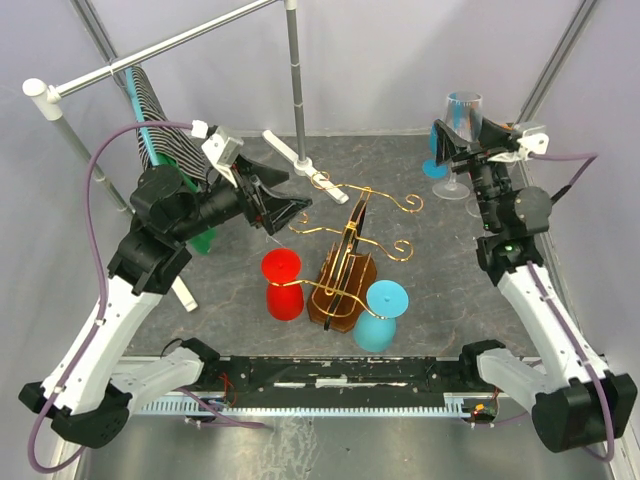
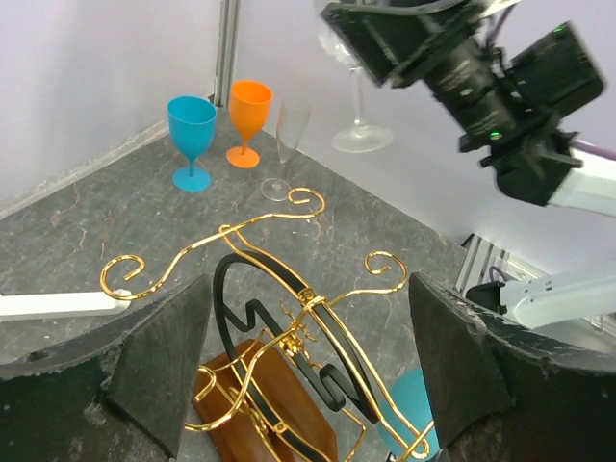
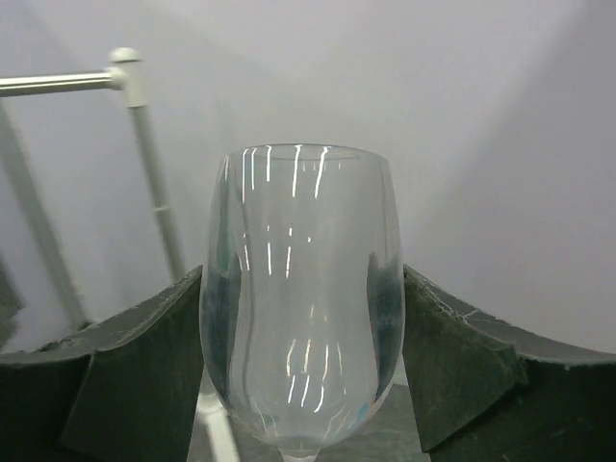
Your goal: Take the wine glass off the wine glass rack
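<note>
**Top view.** The rack (image 1: 338,290) (image 2: 252,404), gold wire on a brown wooden base, stands at the middle of the table (image 1: 450,270). Two glasses hang from it bowl-down: a red glass (image 1: 283,285) on its left side and a light blue glass (image 1: 383,315) (image 2: 412,409) on its right. The clear wine glass (image 1: 463,115) (image 2: 358,106) (image 3: 298,298) is off the rack and well apart from it. It is held upright near the far right corner, foot high above the table.

**Right wrist view.** My right pincer (image 1: 455,140) (image 3: 301,327) pinches the bowl of the clear wine glass. One of my fingers (image 3: 144,366) lies against each side of the bowl.

**Left wrist view.** My left pincer (image 1: 292,198) (image 2: 308,318) is spread wide and holds nothing. It hangs above the rack's curled arms, tilted toward them. Beyond the rack, a blue goblet (image 2: 192,130), an orange goblet (image 2: 248,115) and a thin clear flute (image 2: 289,135) stand upright near the wall. The clear wine glass is to their right.

**Background.** A grey pole frame (image 1: 293,80) carries a striped cloth (image 1: 155,105) at far left.
</note>
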Controlling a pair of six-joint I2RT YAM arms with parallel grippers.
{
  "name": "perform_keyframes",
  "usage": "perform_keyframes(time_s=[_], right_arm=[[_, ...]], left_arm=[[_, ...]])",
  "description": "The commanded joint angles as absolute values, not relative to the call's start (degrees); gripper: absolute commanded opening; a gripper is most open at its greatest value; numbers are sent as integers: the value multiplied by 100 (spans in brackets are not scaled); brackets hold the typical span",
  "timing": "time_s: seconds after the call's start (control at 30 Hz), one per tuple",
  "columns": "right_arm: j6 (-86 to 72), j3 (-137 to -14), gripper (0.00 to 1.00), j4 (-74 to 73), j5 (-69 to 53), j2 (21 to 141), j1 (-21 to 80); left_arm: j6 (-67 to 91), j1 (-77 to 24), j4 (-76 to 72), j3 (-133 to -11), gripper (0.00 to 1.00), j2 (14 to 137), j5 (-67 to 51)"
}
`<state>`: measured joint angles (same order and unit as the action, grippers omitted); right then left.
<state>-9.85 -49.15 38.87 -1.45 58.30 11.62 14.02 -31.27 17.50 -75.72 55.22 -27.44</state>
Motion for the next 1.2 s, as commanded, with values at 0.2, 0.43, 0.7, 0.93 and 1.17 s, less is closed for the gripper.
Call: perform_keyframes(time_s=[0.2, 0.43, 0.7, 0.93, 1.17], right_arm=[[-2646, -6374, 65, 1642, -3206, 5249, 1590], [-2027, -7000, 66, 612, -3190, 5767, 2687], [-1563, -7400, 65, 393, -2711, 6406, 3246], [-1231, -7471, 65, 525, -2388, 6518, 3547], [-1128, -7403, 64, 539, -2246, 6290, 3636]], left_arm=[[2003, -3138, 1871, -8499, 83, 6389, -1639], [2329, -3214, 1923, -9439, 79, 7536, -1535], [2654, -3243, 2171, -9914, 84, 8154, -962], [2714, -3244, 2478, -10097, 84, 8252, -874], [2564, -3260, 2687, -10100, 84, 8136, -294]])
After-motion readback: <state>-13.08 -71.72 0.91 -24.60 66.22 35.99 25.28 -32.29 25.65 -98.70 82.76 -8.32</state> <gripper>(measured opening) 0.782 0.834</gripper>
